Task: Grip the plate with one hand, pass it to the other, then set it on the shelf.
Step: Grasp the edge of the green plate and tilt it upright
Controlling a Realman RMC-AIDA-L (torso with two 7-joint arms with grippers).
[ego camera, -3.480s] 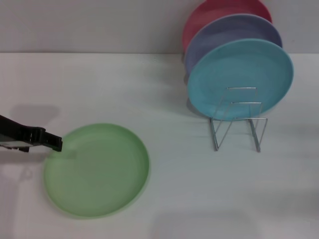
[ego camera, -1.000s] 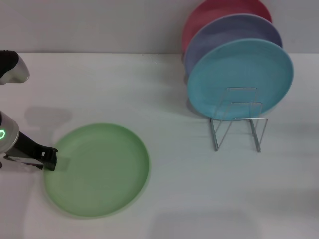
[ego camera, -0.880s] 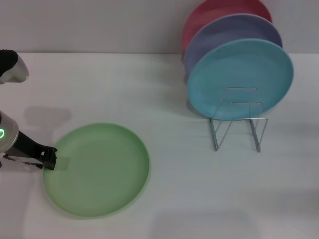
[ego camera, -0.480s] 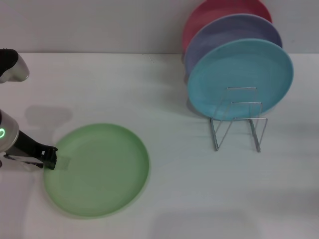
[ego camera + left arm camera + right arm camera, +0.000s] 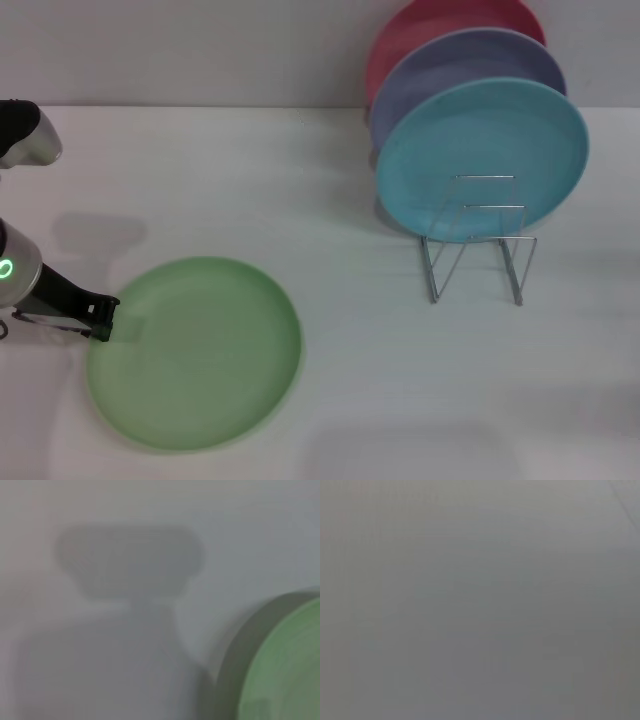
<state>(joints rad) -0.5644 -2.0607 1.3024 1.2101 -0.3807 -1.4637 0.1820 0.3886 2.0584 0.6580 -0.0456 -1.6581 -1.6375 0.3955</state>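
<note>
left hand [image 5: 103, 318] clamped on plate [image 5: 195, 352] rim (left edge)

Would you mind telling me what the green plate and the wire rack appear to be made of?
The green plate looks like matte plastic: even pale colour, soft sheen with no glassy glare, shallow moulded rim. The rack appears to be thin bare metal wire, silvery with small bright glints, bent into upright rectangular loops. Neither material is certain from looks alone.
</note>
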